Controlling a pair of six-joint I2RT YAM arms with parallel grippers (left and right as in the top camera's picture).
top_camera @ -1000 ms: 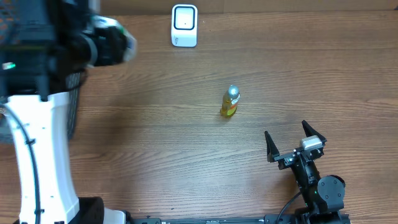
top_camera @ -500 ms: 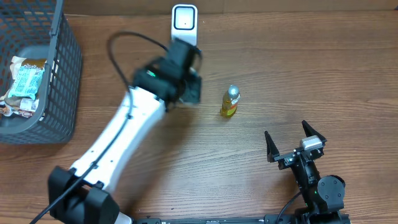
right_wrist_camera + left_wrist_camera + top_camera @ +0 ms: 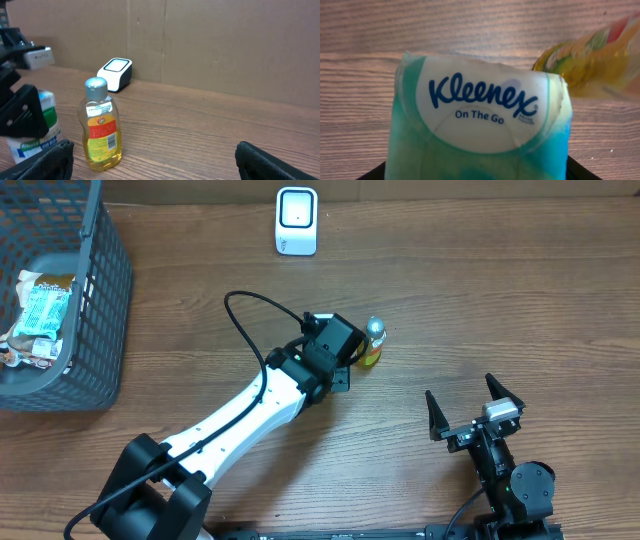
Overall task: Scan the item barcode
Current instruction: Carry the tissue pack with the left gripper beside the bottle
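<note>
Clearly the left pincer [image 3: 350, 352] grips the Kleenex pack [image 3: 480, 125] just beside the bottle [image 3: 101, 130]; right pincer [image 3: 476, 408] gapes.

One yellow bottle [image 3: 372, 348], one Kleenex pack [image 3: 480, 120], one white scanner [image 3: 296, 220] at twelve o'clock, one plastic basket [image 3: 115, 280] at ten o'clock.

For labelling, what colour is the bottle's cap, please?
The cap is silver-grey, clearest in right wrist view.

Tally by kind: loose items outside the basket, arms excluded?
Kleenex tissue pack: 1
Yellow liquid bottle: 1
Barcode scanner: 1
Total: 3
</note>
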